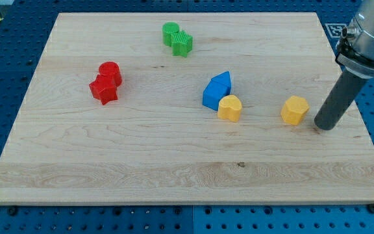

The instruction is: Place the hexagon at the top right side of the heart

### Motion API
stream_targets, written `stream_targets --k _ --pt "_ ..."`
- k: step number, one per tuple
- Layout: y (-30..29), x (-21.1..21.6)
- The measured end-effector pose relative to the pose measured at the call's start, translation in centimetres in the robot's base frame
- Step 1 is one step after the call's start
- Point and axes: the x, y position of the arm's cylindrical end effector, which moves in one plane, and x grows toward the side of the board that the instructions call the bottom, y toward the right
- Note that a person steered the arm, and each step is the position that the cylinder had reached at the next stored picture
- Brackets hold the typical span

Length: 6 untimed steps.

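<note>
1. My tip (325, 126), the lower end of the straight dark rod, rests on the wooden board (174, 175). There are no fingers to open or clench, so it grasps nothing and can only push.
2. The tip stands just beside the yellow plastic hexagon block (295, 110), on the hexagon's right in the view and a little lower. Whether they touch I cannot tell; a thin gap seems to show.
3. The yellow plastic heart block (229, 108) lies well to the left of the hexagon, touching the blue plastic blocks (216, 90).
4. The hexagon sits about level with the heart, not yet up and to its right. I judge the task barely begun: a push leftward and upward remains.
5. Far left of the hexagon lie the green blocks (177, 39) and red blocks (106, 82), uninvolved.
</note>
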Motion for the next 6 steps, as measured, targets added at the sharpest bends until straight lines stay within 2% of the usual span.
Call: stream_targets --k 3,4,5,6 --pt "-6.6 -4.6" --pt "-6.9 -4.8" --pt "-3.3 -0.7" --pt "-4.1 1.4"
